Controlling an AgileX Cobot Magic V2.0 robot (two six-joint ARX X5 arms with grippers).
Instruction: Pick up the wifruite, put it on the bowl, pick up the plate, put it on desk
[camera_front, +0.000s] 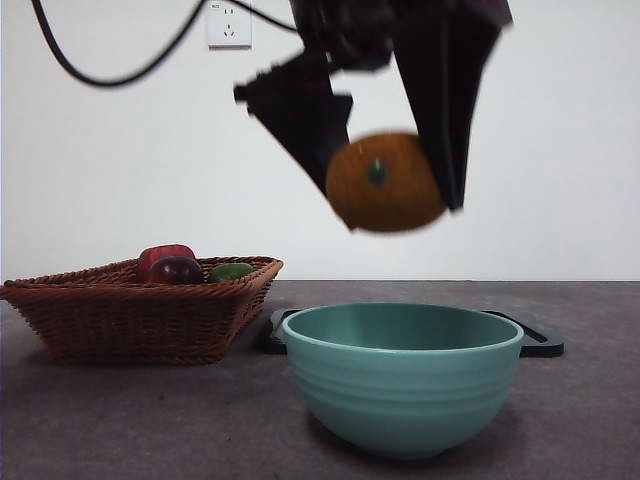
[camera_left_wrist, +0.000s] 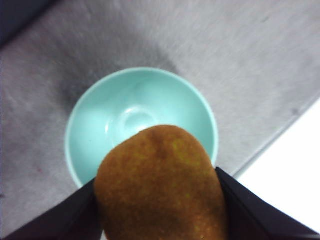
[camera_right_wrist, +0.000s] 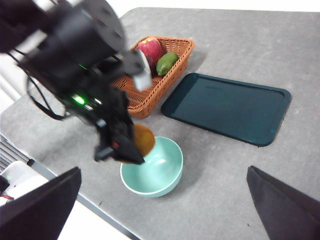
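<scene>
The left gripper (camera_front: 395, 195) hangs in the air above the table with its two black jaws closed against the sides of the wifruite (camera_front: 385, 182), a round orange fruit with a small green stem dot facing the front camera; the fruit fills the gap between the jaws and is clear of everything below. Directly under it, at six o'clock from the fruit in the front view, stands the bowl (camera_front: 402, 375), a mint-green round ceramic bowl with ribbed bands on its outside, upright on the desk (camera_front: 120, 420), a dark grey mottled tabletop, and with nothing inside it. In the left wrist view the wifruite (camera_left_wrist: 161, 187) sits between the jaws and covers part of the bowl's (camera_left_wrist: 100, 125) near rim. From the right wrist view the left gripper (camera_right_wrist: 131, 147) holds the fruit (camera_right_wrist: 142, 140) over the bowl's (camera_right_wrist: 155, 172) edge at about eleven o'clock. Behind the bowl lies a flat dark rectangular tray (camera_right_wrist: 227, 107), at about one o'clock from the bowl. A brown wicker basket (camera_front: 130, 310) stands at about nine o'clock from the bowl in the front view, holding a red fruit (camera_front: 160, 257), a dark red-purple fruit (camera_front: 177, 270) and a small green fruit (camera_front: 232, 271). The right gripper (camera_right_wrist: 165, 210) hovers high over the table with its jaws spread wide apart and nothing between them.
</scene>
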